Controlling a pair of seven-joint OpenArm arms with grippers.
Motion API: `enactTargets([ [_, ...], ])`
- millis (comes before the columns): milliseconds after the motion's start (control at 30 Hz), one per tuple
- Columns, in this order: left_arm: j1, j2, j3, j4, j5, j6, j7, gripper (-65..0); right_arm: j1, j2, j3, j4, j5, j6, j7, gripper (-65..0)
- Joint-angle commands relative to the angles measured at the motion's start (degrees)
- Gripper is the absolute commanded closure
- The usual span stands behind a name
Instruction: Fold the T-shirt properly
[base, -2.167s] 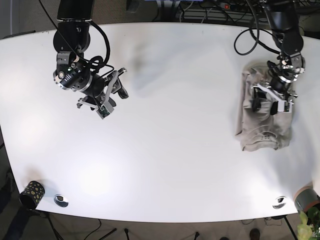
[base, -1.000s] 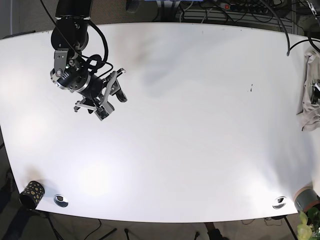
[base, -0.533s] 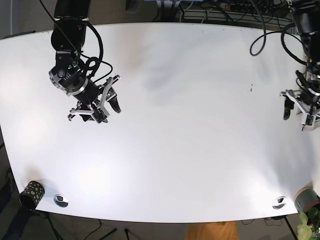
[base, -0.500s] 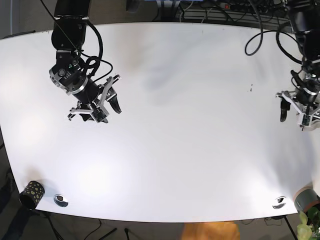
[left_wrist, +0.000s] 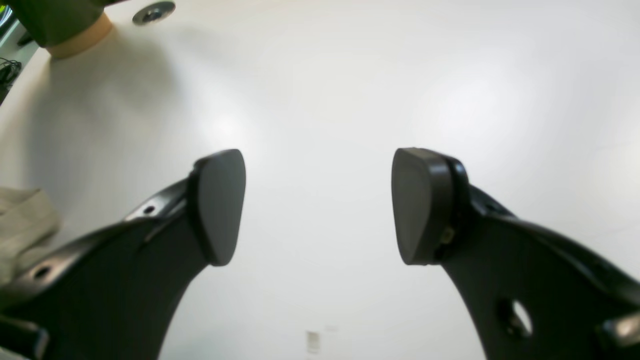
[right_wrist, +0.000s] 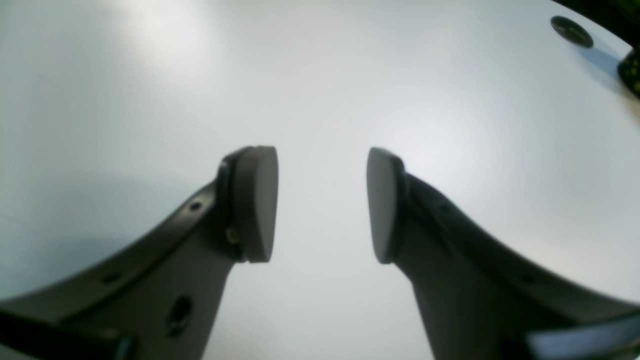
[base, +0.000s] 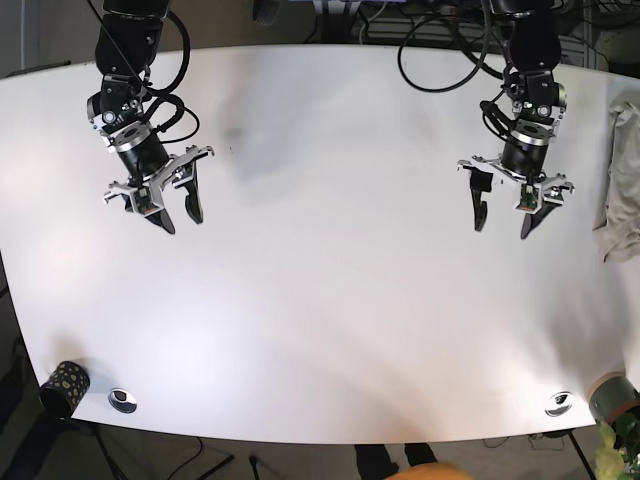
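The T-shirt (base: 622, 190) is a crumpled beige bundle at the table's far right edge, partly cut off by the base view. A corner of the T-shirt (left_wrist: 22, 220) shows at the lower left of the left wrist view. My left gripper (base: 503, 220) hangs open over bare white table, left of the shirt and apart from it. In its own view, the left gripper (left_wrist: 320, 205) holds nothing between its dark fingers. My right gripper (base: 178, 214) is open over the table's left part, far from the shirt. The right gripper (right_wrist: 320, 205) is likewise empty.
A black speckled cup (base: 64, 388) and a metal grommet (base: 122, 400) sit at the front left corner. Another grommet (base: 558, 404) and a plant pot (base: 612, 398) are at the front right. Cables run along the back edge.
My left gripper has moved left and up, away from the right edge. My right gripper has shifted up and turned. The shirt now shows at the right edge.
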Motion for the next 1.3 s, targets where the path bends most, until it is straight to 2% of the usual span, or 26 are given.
enactTargets([
  [0, 1.81, 1.50, 1.39, 3.38, -0.41, 1.66, -1.52, -42.1, -1.53, 0.60, 1.23, 0.12, 1.23, -0.46, 4.00, -26.8],
  [233, 12.53, 7.04, 4.56, 10.24, -0.33, 1.84, -1.43, -42.1, -9.27, 0.52, 2.55, 2.75, 1.76, -0.37, 5.14, -26.8],
  [333, 18.07, 8.54, 5.61, 13.23, -0.33, 1.84, -1.43, -42.1, -14.36, 0.52, 2.55, 5.92, 5.10, -0.37, 4.88, -26.8],
  [500, 27.65, 8.89, 6.67, 17.01, -0.50, 1.84, -1.43, -42.1, -22.89, 0.60, 2.55, 10.14, 8.71, -0.37, 4.88, -26.8],
  [800, 43.04, 8.98, 6.58, 20.17, -0.85, 1.84, -1.43, -41.9, -39.68, -0.36, 2.20, 16.64, 9.50, -0.37, 4.88, -26.8],
  [933, 47.96, 8.98, 6.67, 20.61, -0.85, 1.84, -1.43, -41.9, -45.22, -1.15, 2.46, 18.05, 13.63, -0.37, 4.88, -26.8],
  [1000, 49.28, 8.98, 6.67, 20.26, -1.64, 1.84, -1.43, -41.9, -47.16, -1.15, 2.46, 17.96, 14.42, -0.37, 4.88, -26.8],
  [1100, 51.65, 8.62, 6.49, 19.29, -5.60, 1.84, -0.64, -41.9, -49.88, -1.15, 2.46, 17.61, 14.42, -0.37, 4.88, -26.8],
  [1167, 52.36, 8.45, 6.40, 18.68, -7.89, 1.84, 2.44, -41.9, -51.29, -1.15, 2.38, 16.29, 14.51, -0.37, 4.88, -26.8],
  [1267, 52.44, 7.66, 5.97, 17.18, -8.41, 1.84, 6.40, -41.9, -51.90, -1.15, 2.03, 13.22, 14.33, -0.37, 4.88, -26.8],
])
